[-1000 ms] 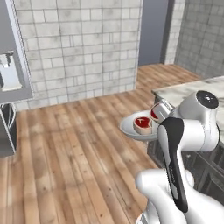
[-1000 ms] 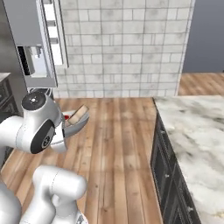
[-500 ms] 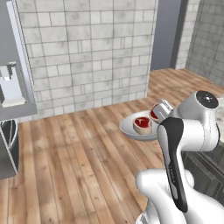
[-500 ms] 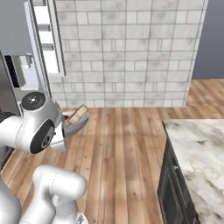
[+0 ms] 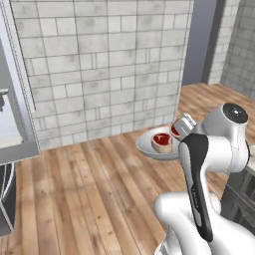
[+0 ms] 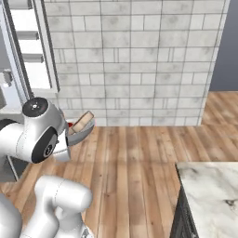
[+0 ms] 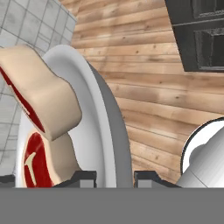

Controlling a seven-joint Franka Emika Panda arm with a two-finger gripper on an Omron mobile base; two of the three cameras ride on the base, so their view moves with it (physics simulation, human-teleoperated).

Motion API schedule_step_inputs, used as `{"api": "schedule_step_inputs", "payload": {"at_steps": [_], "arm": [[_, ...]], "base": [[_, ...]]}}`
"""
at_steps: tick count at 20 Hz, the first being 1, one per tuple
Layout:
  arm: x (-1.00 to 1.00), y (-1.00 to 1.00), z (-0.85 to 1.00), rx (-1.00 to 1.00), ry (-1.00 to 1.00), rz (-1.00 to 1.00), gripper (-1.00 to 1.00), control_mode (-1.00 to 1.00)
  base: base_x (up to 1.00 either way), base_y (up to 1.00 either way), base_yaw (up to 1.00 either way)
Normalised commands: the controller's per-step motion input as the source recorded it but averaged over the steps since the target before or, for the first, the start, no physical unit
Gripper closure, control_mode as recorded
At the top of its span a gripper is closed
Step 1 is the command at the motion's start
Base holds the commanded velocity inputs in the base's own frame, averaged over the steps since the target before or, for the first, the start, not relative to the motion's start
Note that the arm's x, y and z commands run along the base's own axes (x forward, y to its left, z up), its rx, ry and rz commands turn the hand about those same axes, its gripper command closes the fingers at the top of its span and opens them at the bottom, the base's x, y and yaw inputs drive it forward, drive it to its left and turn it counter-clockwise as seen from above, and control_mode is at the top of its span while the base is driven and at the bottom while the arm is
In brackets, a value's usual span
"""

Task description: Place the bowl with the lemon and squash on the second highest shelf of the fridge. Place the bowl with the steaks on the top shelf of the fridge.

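I can read no brand, label or writing anywhere in my feeds. My pincer (image 7: 111,177) is clenched on the rim of the bowl (image 7: 103,131): in the hand view one dark fingertip (image 7: 81,178) sits inside the wall and the other outside it, the rim running up between them. I am holding the bowl (image 5: 149,144) in the air above the wood floor (image 5: 84,189), just ahead of the arm's wrist, in front of the grey brick wall (image 5: 99,64). I count two steaks (image 5: 162,140) in it, red with pale fat edges, one lying flat and one leaning against the wall of the bowl. From the right base view the bowl (image 6: 81,130) shows beside the arm's wrist, with the open fridge door (image 6: 30,46) and its white racks at upper left. One marble surface (image 6: 209,186) sits at lower right.
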Motion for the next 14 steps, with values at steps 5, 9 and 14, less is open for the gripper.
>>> {"api": "schedule_step_inputs", "payload": {"at_steps": [5, 9, 14], "arm": [[0.0, 0.0, 0.0, 0.0, 0.0, 0.0, 1.0, 1.0], [0.0, 0.0, 0.0, 0.0, 0.0, 0.0, 1.0, 1.0], [0.0, 0.0, 0.0, 0.0, 0.0, 0.0, 1.0, 1.0]], "base": [[1.0, -0.24, 0.0], [1.0, -0.24, 0.0], [1.0, -0.24, 0.01]]}}
